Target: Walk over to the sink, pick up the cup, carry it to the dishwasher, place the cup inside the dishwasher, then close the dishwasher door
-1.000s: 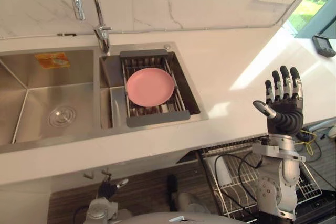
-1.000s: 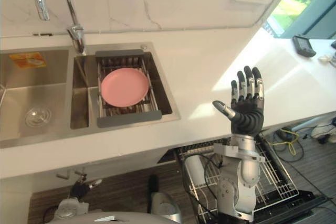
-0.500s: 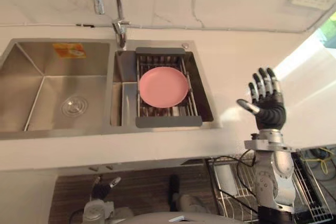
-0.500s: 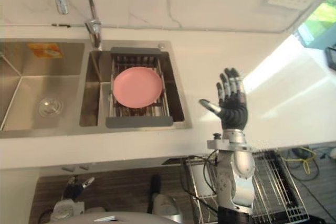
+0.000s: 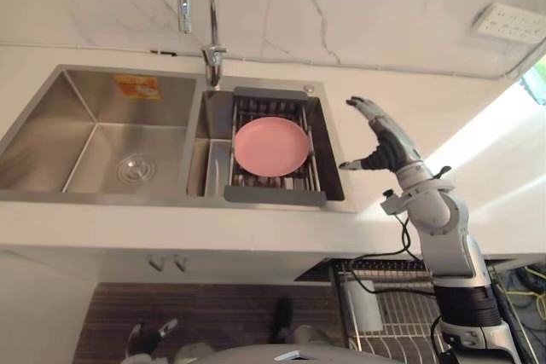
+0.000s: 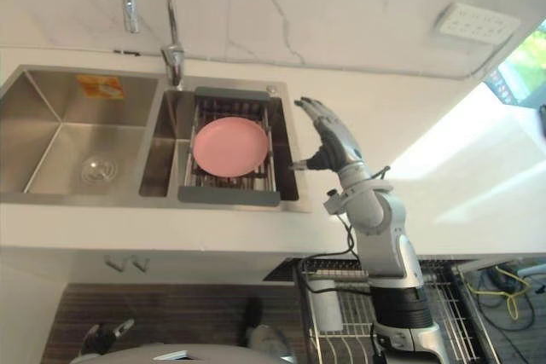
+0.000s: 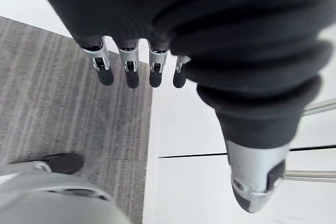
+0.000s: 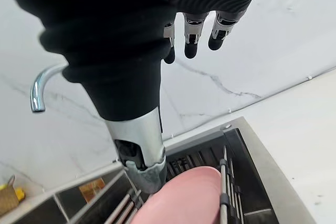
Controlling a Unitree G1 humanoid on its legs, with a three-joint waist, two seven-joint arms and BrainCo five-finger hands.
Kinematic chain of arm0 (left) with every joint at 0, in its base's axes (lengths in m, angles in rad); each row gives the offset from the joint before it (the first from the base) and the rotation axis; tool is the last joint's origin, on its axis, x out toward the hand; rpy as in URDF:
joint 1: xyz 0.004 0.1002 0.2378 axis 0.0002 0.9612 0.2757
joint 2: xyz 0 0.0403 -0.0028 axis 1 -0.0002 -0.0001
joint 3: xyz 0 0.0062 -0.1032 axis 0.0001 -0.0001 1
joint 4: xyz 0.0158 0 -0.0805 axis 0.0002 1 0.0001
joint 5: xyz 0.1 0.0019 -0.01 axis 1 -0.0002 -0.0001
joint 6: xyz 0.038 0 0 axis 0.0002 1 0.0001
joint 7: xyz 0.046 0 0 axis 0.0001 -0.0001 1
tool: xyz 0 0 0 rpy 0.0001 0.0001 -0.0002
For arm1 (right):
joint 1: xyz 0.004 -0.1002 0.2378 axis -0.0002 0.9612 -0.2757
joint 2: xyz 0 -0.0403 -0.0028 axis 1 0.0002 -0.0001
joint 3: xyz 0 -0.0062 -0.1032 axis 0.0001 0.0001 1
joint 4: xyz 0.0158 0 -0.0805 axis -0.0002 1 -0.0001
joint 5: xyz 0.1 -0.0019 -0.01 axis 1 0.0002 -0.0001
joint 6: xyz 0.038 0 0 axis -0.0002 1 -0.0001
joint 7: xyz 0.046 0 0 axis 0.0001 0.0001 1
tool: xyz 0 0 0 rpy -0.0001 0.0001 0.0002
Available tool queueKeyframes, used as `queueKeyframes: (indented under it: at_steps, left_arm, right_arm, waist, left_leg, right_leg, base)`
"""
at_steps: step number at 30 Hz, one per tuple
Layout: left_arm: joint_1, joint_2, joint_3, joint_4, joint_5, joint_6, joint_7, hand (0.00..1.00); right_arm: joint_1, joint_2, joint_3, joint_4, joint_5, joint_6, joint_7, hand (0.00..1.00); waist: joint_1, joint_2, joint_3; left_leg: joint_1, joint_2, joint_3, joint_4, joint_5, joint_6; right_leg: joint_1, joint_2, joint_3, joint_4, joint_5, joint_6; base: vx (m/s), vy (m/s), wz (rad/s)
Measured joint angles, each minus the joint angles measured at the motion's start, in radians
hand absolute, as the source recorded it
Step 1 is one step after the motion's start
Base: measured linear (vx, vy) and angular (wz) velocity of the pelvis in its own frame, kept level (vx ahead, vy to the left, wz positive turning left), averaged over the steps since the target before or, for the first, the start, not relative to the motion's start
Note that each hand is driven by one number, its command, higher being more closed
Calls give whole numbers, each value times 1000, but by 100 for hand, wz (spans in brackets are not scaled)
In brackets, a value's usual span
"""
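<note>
- As the right hand point(image 5: 381, 141) hovers above the bench point(image 5: 478, 193), just beside the right edge of the sink point(image 5: 51, 130), the step in hand reads as the reach for the pickup. Nothing is grasped yet.
- Its fingers point(image 8: 190, 50) are straight and spread, with the thumb held well apart from them. The palm is turned toward the basin and holds nothing.
- The left hand point(image 7: 157, 14) hangs low by the floor, its fingers relaxed and straight, idle and empty.
- The thing in the sink is a pink plate point(image 5: 271, 146) rather than a cup. It lies flat on a dark-framed wire rack point(image 5: 275, 196) that spans the right basin, below the tap point(image 5: 200, 6).
- The plate is round, plain and matte, with a low rim. It looks like plastic, though from this height I cannot be sure how deep it is.
- The next move probably calls for swinging the hand left over the rack. It would then need to drop until the fingers can get under the near rim, with the thumb closing on top.
- A flat plate gives little edge to catch, so the pinch should be placed with care. The rack's bars may leave room beneath the rim.
- The dishwasher point(image 5: 367, 334) stands open under the bench, to the right of the sink. Carrying, placing and closing the door all remain to be done.
</note>
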Motion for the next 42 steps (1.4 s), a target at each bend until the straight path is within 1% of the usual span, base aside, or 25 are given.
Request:
queueKeyframes:
  at_steps: [1, 3, 4, 5, 7, 10, 13, 14, 19, 20, 22, 23, 25, 27, 30, 31, 37, 40, 42]
  left_arm:
    - [17, 0, 3, 3, 0, 1, -6, 0]
    - [29, 3, 10, 17, 1, 3, -7, 0]
    - [30, 2, 9, 24, 9, 5, -7, 0]
    - [31, 2, 9, 28, 13, 6, -7, 0]
    - [15, 1, 8, 26, 29, 6, -8, 0]
    - [11, 3, 8, 17, 38, 6, -8, 0]
    - [11, 3, 8, -9, 38, 6, -9, 0]
    - [11, 3, 8, -12, 38, 6, -9, 0]
    - [12, 3, 8, -12, 38, 6, -10, 0]
    - [13, 3, 8, -12, 38, 6, -10, 0]
    - [16, 2, 8, -12, 38, 6, -13, 0]
    - [20, 2, 8, -13, 38, 6, -15, 0]
    - [25, 2, 8, -14, 38, 6, -16, 0]
    - [29, 1, 8, -16, 38, 6, -16, 0]
    - [38, 1, 8, -27, 38, 6, -16, 0]
    - [50, 1, 8, -53, 48, 6, -37, 0]
    - [48, 1, 8, -55, 48, 6, -37, 0]
    - [47, 1, 8, -76, 48, 9, -36, 0]
    - [34, 1, 6, -86, 48, 9, -35, 0]
  right_arm:
    - [0, -6, 14, 2, -15, 0, 10, 0]
    - [-6, -23, 39, 14, -37, -8, 17, 0]
    - [-18, -32, 59, 49, -40, -8, 18, 0]
    - [-24, -38, 66, 69, -43, -8, 18, 0]
    - [-54, -59, 92, 138, -62, -9, 19, 0]
    - [-87, -61, 95, 204, -61, -10, 17, 0]
    - [-123, -88, 134, 289, -59, -16, 13, 0]
    - [-139, -90, 139, 322, -57, -28, 10, 0]
    - [-183, -94, 151, 414, -55, -47, -6, 0]
    - [-198, -94, 151, 435, -32, -51, -8, 0]
    - [-211, -95, 151, 461, -11, -60, -12, 0]
    - [-222, -95, 151, 486, 13, -71, -14, 0]
    - [-230, -95, 151, 514, 27, -79, -17, 0]
    - [-230, -96, 151, 536, 59, -80, -19, 0]
    - [-230, -96, 151, 565, 104, -79, -13, 0]
    - [-231, -96, 150, 628, 207, -98, 60, 0]
    - [-231, -96, 150, 627, 209, -97, 63, 0]
    - [-231, -96, 149, 607, 236, -80, 85, 0]
    - [-231, -96, 137, 547, 258, -66, 106, 0]
  waist:
    - [1, 2, -8]
    - [5, -5, -18]
    - [2, -1, -21]
    - [3, 2, -23]
    - [7, 16, -27]
    - [6, 30, -32]
    - [11, 31, -33]
    - [17, 32, -32]
    - [22, 37, -29]
    - [30, 38, -27]
    - [35, 39, -27]
    - [35, 39, -27]
    - [33, 39, -26]
    - [33, 39, -23]
    - [41, 37, -14]
    - [43, 29, 9]
    - [39, 29, 12]
    - [28, 31, 20]
    - [18, 36, 32]
  left_leg:
    - [-7, 8, -1, -1, -5, 6]
    - [-7, 9, -2, 4, -6, -4]
    - [-6, 14, -8, 6, -2, -14]
    - [-7, 15, -11, 6, -2, -15]
    - [-8, 16, -14, 5, 0, -17]
    - [-11, 16, -25, 5, 1, -17]
    - [-17, 16, -40, 5, 5, -19]
    - [-18, 16, -43, 5, 5, -20]
    - [-17, 15, -67, 5, 6, -21]
    - [-18, 14, -67, 5, 7, -20]
    - [-19, 13, -70, 5, 8, -20]
    - [-20, 12, -74, 5, 9, -20]
    - [-23, 10, -85, 3, 12, -19]
    - [-23, 8, -93, 0, 16, -18]
    - [-21, 5, -96, -2, 18, -16]
    - [-19, -1, -116, -14, 25, -14]
    - [-19, -2, -116, -15, 25, -14]
    - [-19, -3, -114, -15, 25, -14]
    - [-19, -3, -113, -14, 26, -13]
  right_leg:
    - [-2, 2, -15, 0, -3, -4]
    - [-2, 0, -29, 0, 19, -14]
    - [4, 2, -44, 0, 18, -13]
    - [5, 3, -48, 0, 18, -12]
    - [5, 3, -51, 0, 22, -8]
    - [7, 0, -64, 0, 24, -9]
    - [8, -2, -79, 0, 24, -8]
    - [9, -2, -81, 0, 24, -8]
    - [25, -7, -104, 0, 20, -3]
    - [24, -8, -105, -1, 20, -3]
    - [25, -10, -107, -1, 20, -3]
    - [26, -11, -110, -1, 20, -3]
    - [29, -15, -121, -1, 19, -2]
    - [33, -18, -129, 0, 18, 0]
    - [36, -21, -131, 0, 18, 0]
    - [39, -24, -132, 0, 17, 3]
    - [39, -24, -131, 0, 17, 3]
    - [39, -24, -130, 0, 17, 3]
    - [39, -24, -129, 0, 19, 3]
  base:
    - [-44, -28, 3]
    - [3, 0, 3]
    - [10, 2, 9]
    - [17, -4, 10]
    - [19, 23, 6]
    - [29, 41, 9]
    - [32, 39, 15]
    - [20, 31, 5]
    - [9, 29, 15]
    - [0, 0, 0]
    - [-10, 30, 4]
    - [-8, 26, 6]
    - [-7, 25, 13]
    - [-8, 31, 15]
    - [-7, 22, 3]
    - [0, 0, 0]
    - [0, 0, 0]
    - [0, 0, 0]
    - [0, 0, 0]
